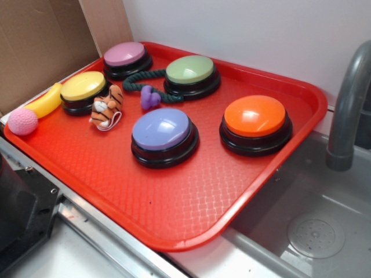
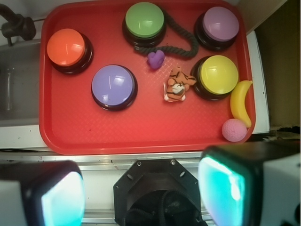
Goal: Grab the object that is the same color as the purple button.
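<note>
Our end effector [image 2: 141,193] hangs high above the near edge of the red plastic tray [image 2: 80,136], its two fingers spread wide apart and holding nothing. The small lumpy purple toy [image 2: 155,59] we want lies on the tray just beside the dark green rope [image 2: 181,37], between the green domed button [image 2: 144,20] and the orange striped tiger toy [image 2: 177,84], well apart from the lavender-blue domed button [image 2: 113,84] it matches. We judge it best to descend centred over the toy, with the fingers clear of rope and tiger, closing only once low around it.
</note>
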Motion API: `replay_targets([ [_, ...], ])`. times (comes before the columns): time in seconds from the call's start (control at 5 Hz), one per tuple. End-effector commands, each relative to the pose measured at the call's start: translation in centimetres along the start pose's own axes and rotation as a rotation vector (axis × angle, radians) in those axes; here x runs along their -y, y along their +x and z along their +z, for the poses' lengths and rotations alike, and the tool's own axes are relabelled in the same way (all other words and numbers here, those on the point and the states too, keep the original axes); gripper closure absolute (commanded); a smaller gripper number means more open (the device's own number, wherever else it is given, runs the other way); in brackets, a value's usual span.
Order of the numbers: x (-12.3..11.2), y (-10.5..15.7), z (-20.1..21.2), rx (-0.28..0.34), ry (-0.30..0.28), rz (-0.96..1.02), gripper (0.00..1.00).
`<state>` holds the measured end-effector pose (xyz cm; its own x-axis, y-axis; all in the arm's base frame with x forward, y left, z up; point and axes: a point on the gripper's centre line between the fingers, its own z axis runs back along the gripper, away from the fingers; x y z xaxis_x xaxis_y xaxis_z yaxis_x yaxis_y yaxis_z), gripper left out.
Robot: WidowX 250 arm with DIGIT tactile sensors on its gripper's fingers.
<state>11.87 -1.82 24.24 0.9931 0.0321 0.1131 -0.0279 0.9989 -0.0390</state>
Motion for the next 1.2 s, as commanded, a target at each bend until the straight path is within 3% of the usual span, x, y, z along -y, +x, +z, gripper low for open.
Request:
replay_targets([
  [0.0, 0.0, 0.0, 0.0, 0.000, 0.000, 0.000, 0.00],
  [0.4, -1.6, 6.2, -5.2, 0.026, 0.086, 0.000, 0.00],
  [0.6, -2.7, 9.8, -9.4, 0.050, 0.054, -0.017, 0.00],
  [0.8, -3.8, 12.5, -14.2, 0.050, 0.084, 0.044, 0.00],
  [1.0, -4.5, 13.2, -16.8, 0.044, 0.093, 0.062, 0.00],
])
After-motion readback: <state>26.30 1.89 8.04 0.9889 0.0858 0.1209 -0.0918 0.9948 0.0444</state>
